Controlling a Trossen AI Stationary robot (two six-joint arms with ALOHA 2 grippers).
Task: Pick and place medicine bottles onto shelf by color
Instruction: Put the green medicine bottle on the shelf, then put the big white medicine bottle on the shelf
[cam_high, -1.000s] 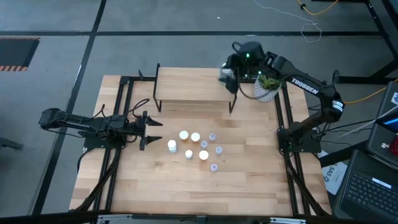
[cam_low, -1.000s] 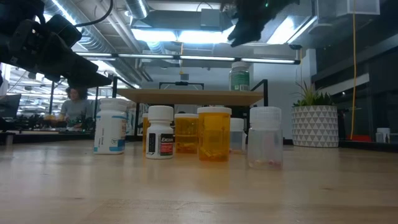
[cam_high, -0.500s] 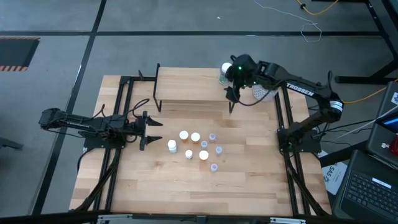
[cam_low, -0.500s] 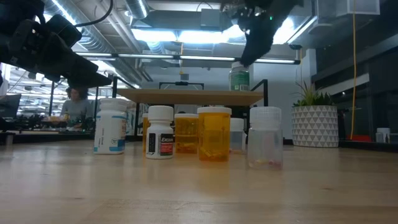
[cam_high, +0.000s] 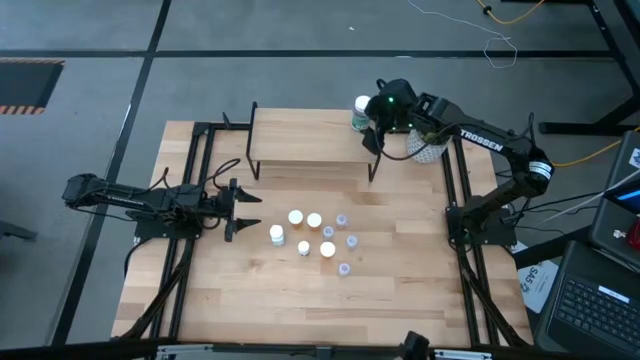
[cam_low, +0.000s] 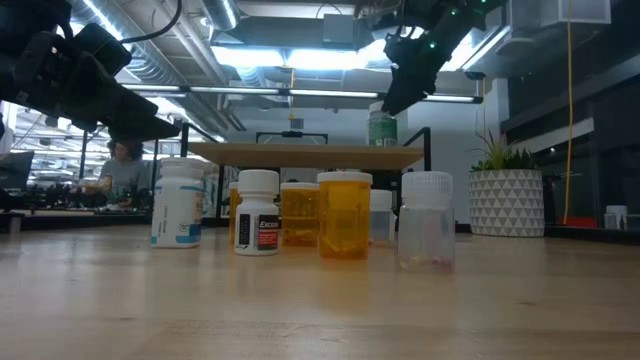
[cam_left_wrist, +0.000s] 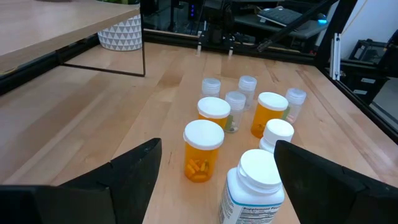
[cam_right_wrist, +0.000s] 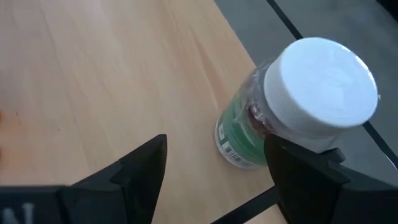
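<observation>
The green-label bottle (cam_high: 361, 110) (cam_right_wrist: 298, 106) (cam_low: 383, 125) stands upright on its base at the far right corner of the shelf (cam_high: 305, 140) (cam_low: 310, 152). My right gripper (cam_high: 374, 126) (cam_right_wrist: 214, 180) hovers open over the shelf just beside that bottle and touches nothing. The other medicine bottles (cam_high: 315, 238) (cam_left_wrist: 239, 130) stand in a cluster mid-table: orange ones (cam_low: 344, 215), two white ones (cam_low: 178, 203) and small clear ones (cam_low: 427, 220). My left gripper (cam_high: 244, 210) (cam_left_wrist: 216, 155) waits open above the table, left of the cluster.
A white patterned pot with a green plant (cam_high: 425, 140) (cam_low: 507, 200) stands just right of the shelf, under my right arm. The shelf's thin black legs (cam_high: 374, 168) stand behind the cluster. Bare tabletop (cam_high: 320, 310) lies nearer than the bottles. A person (cam_low: 122, 172) sits in the room beyond.
My right gripper has come lower over the shelf's right end and shifted off the green-label bottle, whose cap now shows uncovered from above. The bottle has stayed standing on the shelf.
</observation>
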